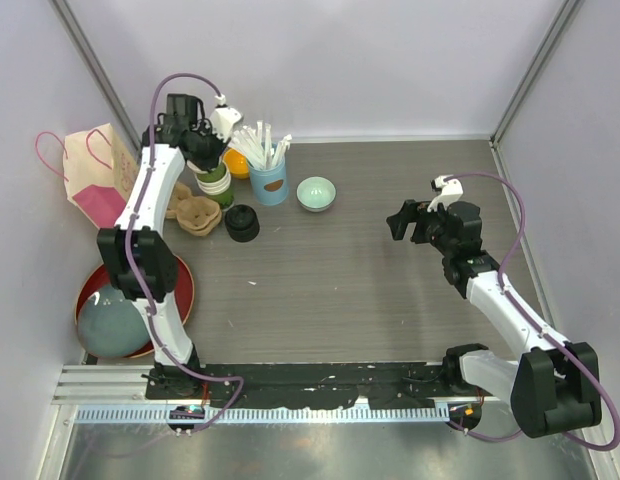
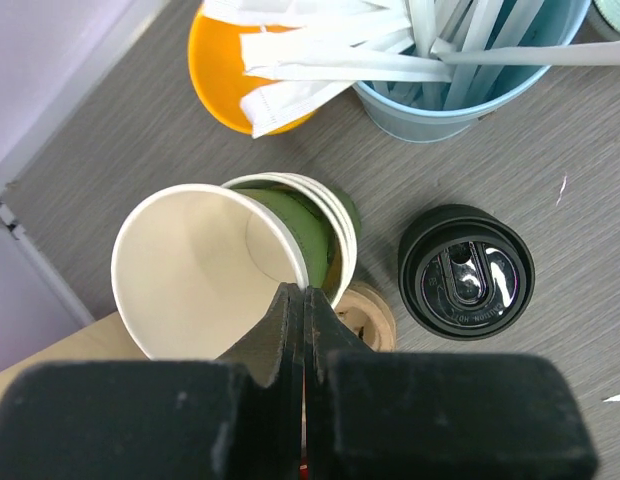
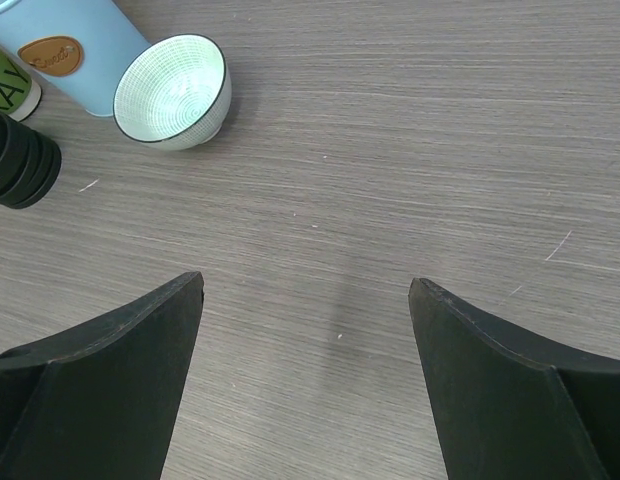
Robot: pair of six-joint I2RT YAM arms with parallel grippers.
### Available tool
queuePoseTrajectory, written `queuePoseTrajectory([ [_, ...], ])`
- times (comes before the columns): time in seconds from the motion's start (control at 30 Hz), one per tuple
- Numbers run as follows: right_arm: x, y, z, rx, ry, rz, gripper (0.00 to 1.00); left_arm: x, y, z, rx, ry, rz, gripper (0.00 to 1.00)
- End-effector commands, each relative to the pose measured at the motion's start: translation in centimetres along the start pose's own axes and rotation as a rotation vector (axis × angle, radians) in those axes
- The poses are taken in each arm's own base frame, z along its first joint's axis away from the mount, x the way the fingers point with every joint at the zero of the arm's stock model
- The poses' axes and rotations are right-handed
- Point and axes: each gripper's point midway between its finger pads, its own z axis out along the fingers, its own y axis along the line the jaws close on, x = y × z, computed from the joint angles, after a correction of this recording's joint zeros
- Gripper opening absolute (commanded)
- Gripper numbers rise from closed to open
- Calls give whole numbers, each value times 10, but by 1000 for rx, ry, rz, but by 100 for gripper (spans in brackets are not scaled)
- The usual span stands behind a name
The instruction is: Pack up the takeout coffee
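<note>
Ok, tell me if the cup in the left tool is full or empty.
Empty: the left wrist view looks into the cup, showing bare cream walls and bottom, no liquid.

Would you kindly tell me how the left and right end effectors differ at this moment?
The left end effector is shut, pinching the rim of a cup; the right end effector is open and holds nothing. The left one is at the far left of the table; the right one hangs over a bare patch on the right side. Both have black fingers.
</note>
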Motion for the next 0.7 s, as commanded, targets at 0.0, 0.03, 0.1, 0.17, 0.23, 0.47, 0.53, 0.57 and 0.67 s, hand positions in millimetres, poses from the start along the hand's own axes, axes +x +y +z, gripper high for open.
queuePoseTrajectory([
  [0.0, -33, 14, -6, -42, -82, -31, 89, -33, 13, -47, -92, -109, 42, 0],
  [0.03, -33, 14, -6, -44, -83, -32, 89, -34, 14, -50, -97, -111, 45, 0],
  [0.1, -32, 14, -6, -45, -80, -31, 89, -33, 15, -55, -113, -107, 58, 0],
  [0.17, -34, 16, -7, -50, -83, -30, 89, -34, 19, -62, -147, -101, 63, 0],
  [0.23, -37, 18, -9, -56, -90, -28, 89, -40, 20, -79, -178, -119, 78, 0],
  [0.47, -56, 17, -16, -18, -111, 13, 89, -74, -8, -155, -250, -210, 185, 0],
  [0.53, -57, 14, -17, 12, -92, 46, 89, -79, -35, -168, -205, -200, 226, 0],
  [0.57, -66, 15, -19, 18, -103, 53, 89, -85, -55, -175, -170, -211, 260, 0],
  [0.67, -70, 11, -23, 60, -84, 87, 89, -82, -106, -189, -49, -198, 334, 0],
])
